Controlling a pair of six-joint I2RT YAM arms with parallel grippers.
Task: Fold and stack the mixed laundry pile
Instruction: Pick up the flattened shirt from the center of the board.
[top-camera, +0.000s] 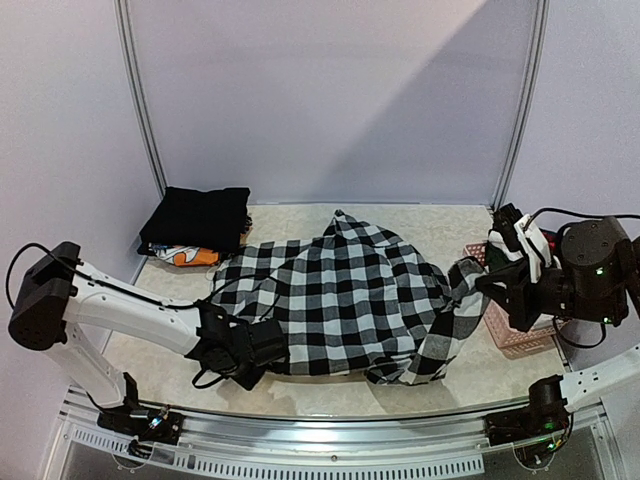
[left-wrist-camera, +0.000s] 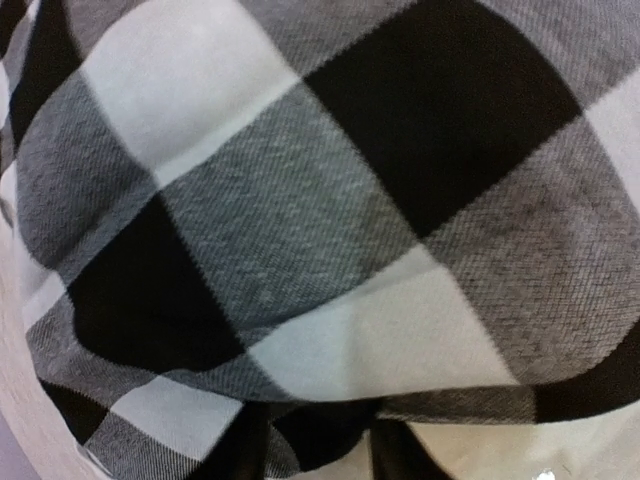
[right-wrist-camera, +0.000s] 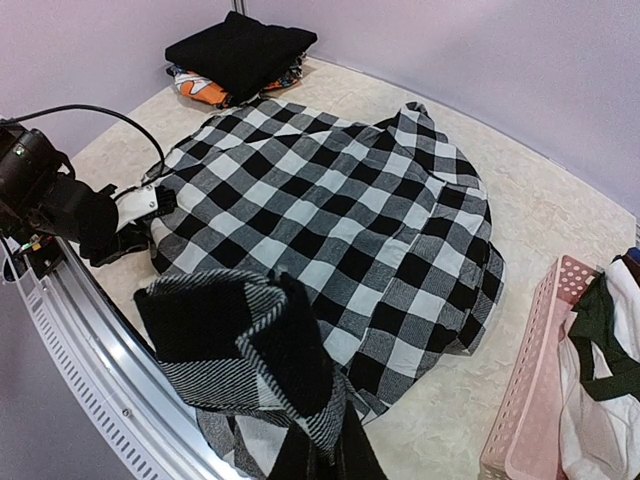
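The black-and-white checked shirt (top-camera: 340, 290) (right-wrist-camera: 340, 210) lies spread across the middle of the table. My left gripper (top-camera: 262, 350) sits low at its near left edge. In the left wrist view the checked cloth (left-wrist-camera: 300, 200) fills the frame. That gripper (left-wrist-camera: 320, 455) is open, its fingers (left-wrist-camera: 249, 455) apart, with a fold of the shirt's edge and a strip of table between them. My right gripper (top-camera: 497, 285) (right-wrist-camera: 335, 455) is raised at the right, shut on the shirt's sleeve (top-camera: 462, 300) (right-wrist-camera: 230, 340), which hangs bunched from it.
A folded black garment (top-camera: 198, 215) (right-wrist-camera: 240, 45) sits on orange printed pieces (top-camera: 190, 256) (right-wrist-camera: 205, 90) at the back left. The pink basket (top-camera: 515, 335) (right-wrist-camera: 540, 400) stands at the right under the right arm, with clothes (right-wrist-camera: 600, 350) in it. The metal rail (top-camera: 320, 425) runs along the near edge.
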